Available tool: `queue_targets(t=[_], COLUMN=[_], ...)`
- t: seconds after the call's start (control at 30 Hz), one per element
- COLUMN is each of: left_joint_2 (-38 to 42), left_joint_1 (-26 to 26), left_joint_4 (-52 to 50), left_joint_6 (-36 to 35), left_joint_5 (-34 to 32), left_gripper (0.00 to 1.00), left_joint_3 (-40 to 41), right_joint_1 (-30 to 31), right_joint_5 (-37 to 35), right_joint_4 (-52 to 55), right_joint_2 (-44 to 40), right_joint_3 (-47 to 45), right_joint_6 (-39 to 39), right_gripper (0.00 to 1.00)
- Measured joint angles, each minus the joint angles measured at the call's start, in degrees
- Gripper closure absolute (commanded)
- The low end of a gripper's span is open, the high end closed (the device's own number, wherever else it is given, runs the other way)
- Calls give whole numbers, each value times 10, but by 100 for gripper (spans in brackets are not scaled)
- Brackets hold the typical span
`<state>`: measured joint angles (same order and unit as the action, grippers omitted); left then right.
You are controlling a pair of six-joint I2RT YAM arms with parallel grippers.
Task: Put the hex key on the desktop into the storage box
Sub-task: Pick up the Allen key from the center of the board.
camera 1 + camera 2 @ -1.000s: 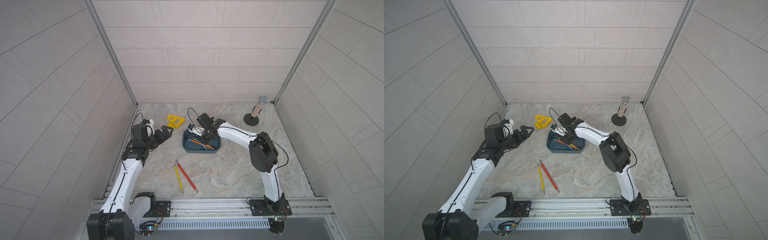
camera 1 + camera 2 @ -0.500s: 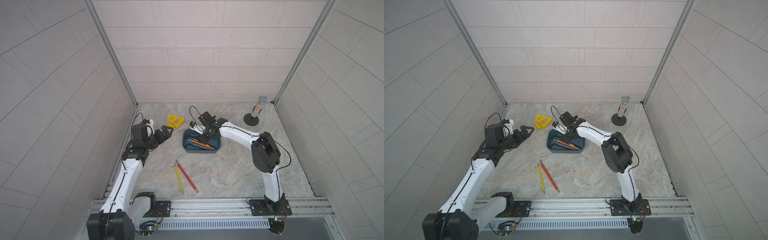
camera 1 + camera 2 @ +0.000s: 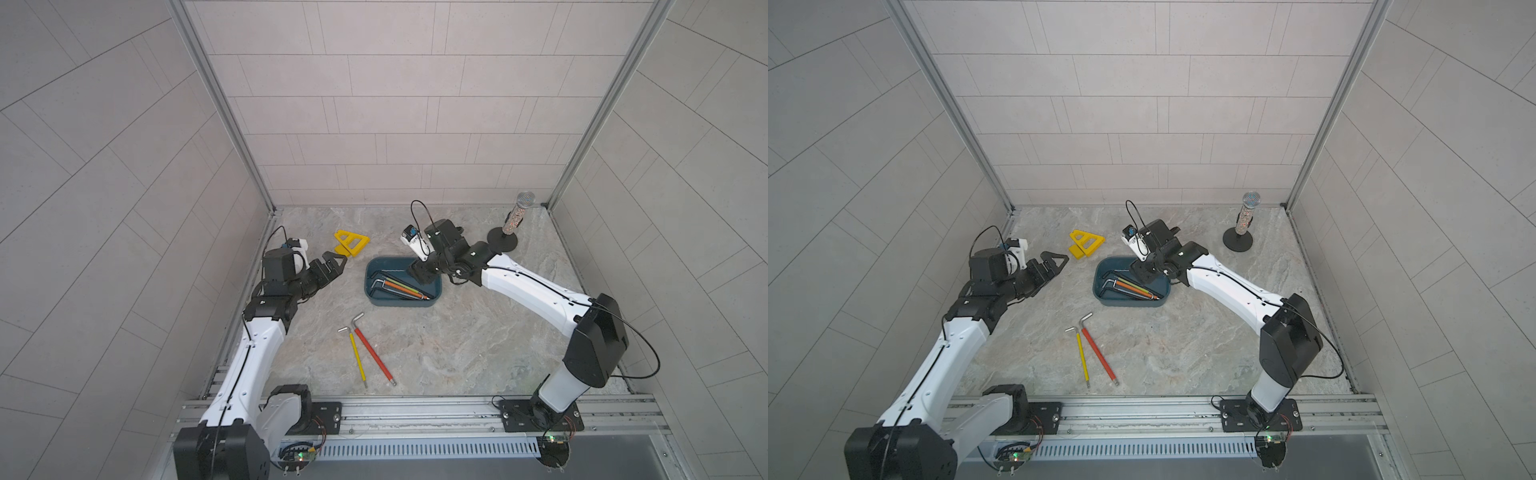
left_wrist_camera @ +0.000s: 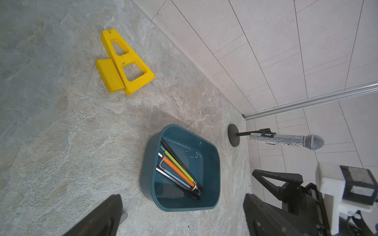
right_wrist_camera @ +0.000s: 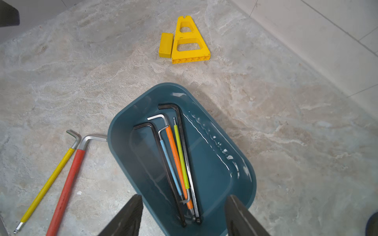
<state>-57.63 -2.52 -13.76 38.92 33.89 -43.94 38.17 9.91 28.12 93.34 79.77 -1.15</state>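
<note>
Red-sleeved hex key [image 3: 374,352] and yellow-sleeved hex key [image 3: 356,358] were recorded side by side on the tabletop [image 3: 478,332], bare silver bends toward the storage box [image 3: 399,303]. Five further keys [image 3: 401,286] were seen inside. Right jaws were parted, empty, over the box; left jaws parted, empty.

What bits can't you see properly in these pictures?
Red hex key: in the right wrist view, the bottom edge cuts off its long end.
Storage box: in both top views, the right gripper hides one far corner.
Blue hex key: too thin to pick out in both top views.
Left gripper: in the left wrist view, its jaws run off the bottom edge.
</note>
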Motion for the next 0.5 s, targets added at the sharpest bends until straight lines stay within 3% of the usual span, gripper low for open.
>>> queue_targets(t=[0.5], left_joint_2=[13], left_joint_1=[-1], left_joint_4=[-41], left_joint_6=[-30], left_joint_5=[-21], left_gripper=[0], left_joint_3=[-1], right_joint_1=[95], right_joint_5=[-30], right_joint_4=[-26], right_joint_2=[-79], right_joint_3=[-157], right_joint_6=[-127], right_gripper=[37])
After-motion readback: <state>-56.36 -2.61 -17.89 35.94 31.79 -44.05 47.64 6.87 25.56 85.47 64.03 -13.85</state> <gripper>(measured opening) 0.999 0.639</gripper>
